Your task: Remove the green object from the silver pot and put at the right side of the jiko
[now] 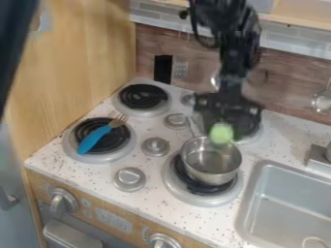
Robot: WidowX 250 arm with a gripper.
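The black gripper (223, 121) hangs over the back part of the silver pot (210, 175), shut on the green object (221, 134). This light green, roundish thing is at the height of the pot's back rim or a little above it, and its upper end is hidden by the gripper. The pot stands upright on the front right burner, its thin handle pointing to the back left. White, speckled and flat, the stove top (153, 170) spreads around the burners.
A blue-handled fork (95, 139) lies across the front left burner. Round metal knobs (129, 178) rise between the burners. To the right is a sink (291, 193) with a tap at its back edge. A wooden wall (77, 63) borders the left side.
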